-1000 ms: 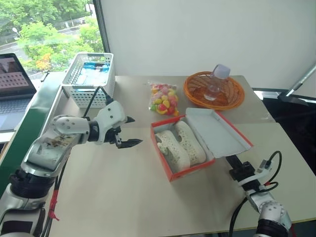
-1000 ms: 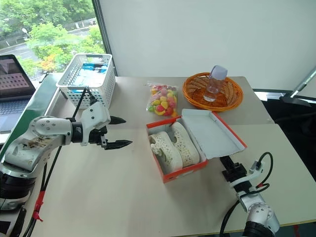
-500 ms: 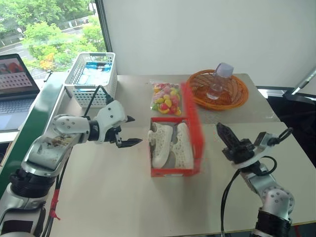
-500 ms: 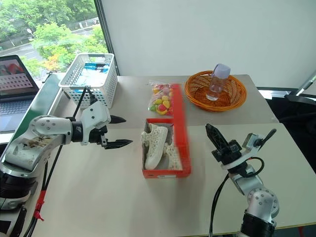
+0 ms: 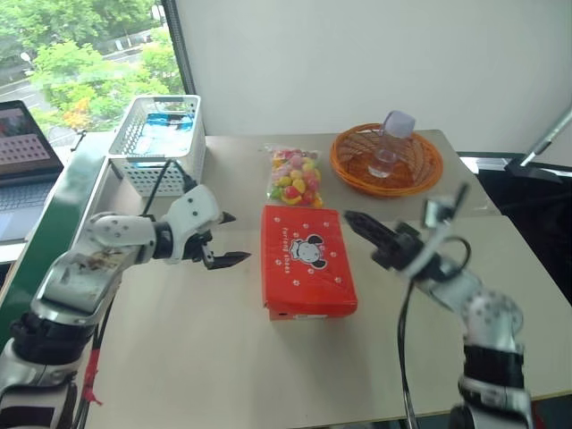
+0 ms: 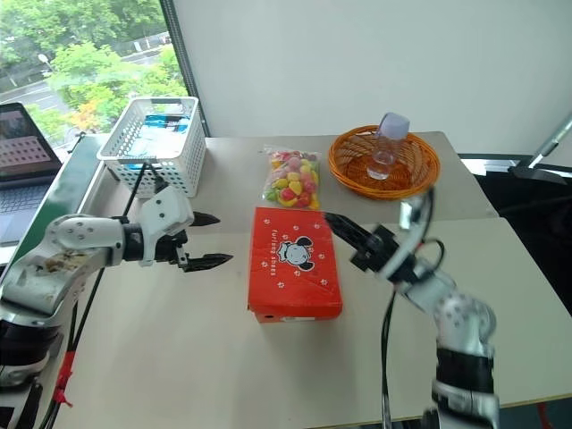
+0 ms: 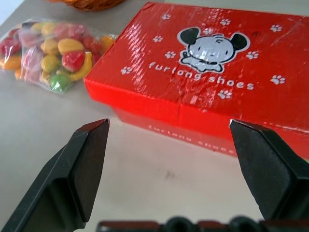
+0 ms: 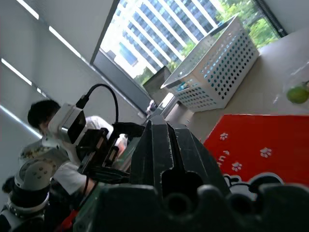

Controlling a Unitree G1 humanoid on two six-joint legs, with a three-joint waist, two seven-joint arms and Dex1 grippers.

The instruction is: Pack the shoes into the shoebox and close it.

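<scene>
At the far left a laptop (image 5: 22,134) sits beyond the table's (image 5: 206,357) edge, and a white lattice basket (image 5: 161,143) stands at the back left corner. In front of it the left gripper (image 5: 225,239) hovers above the tabletop with its two black fingers spread wide and nothing between them, pointing toward the shoebox (image 5: 306,260) and just short of its left side. The shoebox lies mid-table with its lid down flat, cartoon figure upward; the shoes are hidden inside. Behind it lies a bag of coloured candies (image 5: 297,176). The right gripper (image 5: 355,220), fingers pressed together and empty, hangs over the box's back right corner. At the back right a clear bottle (image 5: 390,143) stands in a round orange woven basket (image 5: 386,162).
</scene>
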